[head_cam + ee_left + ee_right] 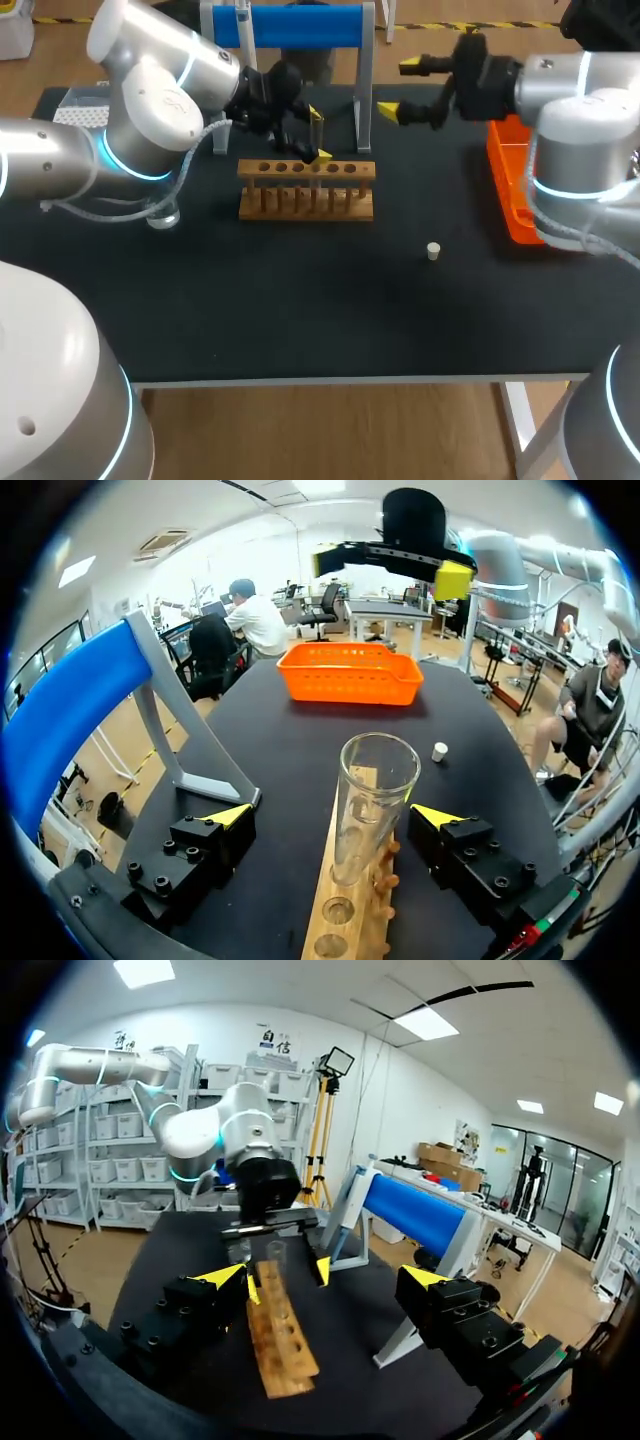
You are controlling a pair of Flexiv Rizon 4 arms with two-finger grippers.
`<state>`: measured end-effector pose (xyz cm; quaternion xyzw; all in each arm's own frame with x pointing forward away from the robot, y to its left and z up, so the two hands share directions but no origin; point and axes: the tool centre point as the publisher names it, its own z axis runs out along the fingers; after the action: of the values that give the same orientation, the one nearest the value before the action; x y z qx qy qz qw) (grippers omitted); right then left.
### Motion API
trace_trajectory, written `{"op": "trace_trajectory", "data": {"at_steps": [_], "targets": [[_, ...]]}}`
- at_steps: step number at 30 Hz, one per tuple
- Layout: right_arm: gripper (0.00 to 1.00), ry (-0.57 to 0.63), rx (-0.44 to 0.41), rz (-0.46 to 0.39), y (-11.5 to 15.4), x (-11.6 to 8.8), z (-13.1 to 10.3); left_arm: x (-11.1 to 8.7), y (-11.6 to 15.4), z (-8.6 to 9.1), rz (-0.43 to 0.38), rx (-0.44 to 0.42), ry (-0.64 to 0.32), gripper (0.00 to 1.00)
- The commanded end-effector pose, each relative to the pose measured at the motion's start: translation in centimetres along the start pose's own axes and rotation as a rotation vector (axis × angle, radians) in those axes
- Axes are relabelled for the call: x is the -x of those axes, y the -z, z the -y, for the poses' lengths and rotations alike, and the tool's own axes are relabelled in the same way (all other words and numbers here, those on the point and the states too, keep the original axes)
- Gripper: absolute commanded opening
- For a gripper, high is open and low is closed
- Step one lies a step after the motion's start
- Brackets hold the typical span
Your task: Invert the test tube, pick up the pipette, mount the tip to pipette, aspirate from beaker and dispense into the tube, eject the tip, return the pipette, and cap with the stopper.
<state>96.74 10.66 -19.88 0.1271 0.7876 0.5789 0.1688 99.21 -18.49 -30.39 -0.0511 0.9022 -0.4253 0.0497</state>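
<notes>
A clear glass test tube (375, 790) stands mouth up in the wooden rack (306, 190). My left gripper (333, 816) is open and straddles the tube without touching it; it also appears in the head view, left gripper (318, 136), just above the rack. My right gripper (399, 90) hovers open and holds nothing, behind and to the right of the rack. From the right wrist, the right gripper (322, 1276) faces the rack (280, 1332) and the tube (275, 1252). A small white stopper (433, 251) lies on the black table, right of the rack.
The blue-barred stand (300, 27) rises behind the rack, with a slim white item hanging at its left end. An orange basket (510, 185) sits at the table's right edge. A clear glass beaker (164, 214) stands left of the rack, under my left arm.
</notes>
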Motion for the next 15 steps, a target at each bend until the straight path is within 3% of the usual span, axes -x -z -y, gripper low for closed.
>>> {"op": "trace_trajectory", "data": {"at_steps": [1, 7, 15], "targets": [[1.0, 0.003, 0.011, -0.008, 8.9, -2.1, 1.1, 0.0, 0.0, 0.0, -0.002, 0.002, 0.0, 1.0], [1.0, -0.005, 0.02, -0.045, 12.5, -4.7, 2.2, 0.0, 0.0, 0.0, -0.002, 0.002, 0.0, 1.0], [1.0, -0.011, -0.015, -0.092, 14.7, -8.6, 5.1, 0.0, 0.0, 0.0, -0.002, 0.002, 0.0, 1.0]]}}
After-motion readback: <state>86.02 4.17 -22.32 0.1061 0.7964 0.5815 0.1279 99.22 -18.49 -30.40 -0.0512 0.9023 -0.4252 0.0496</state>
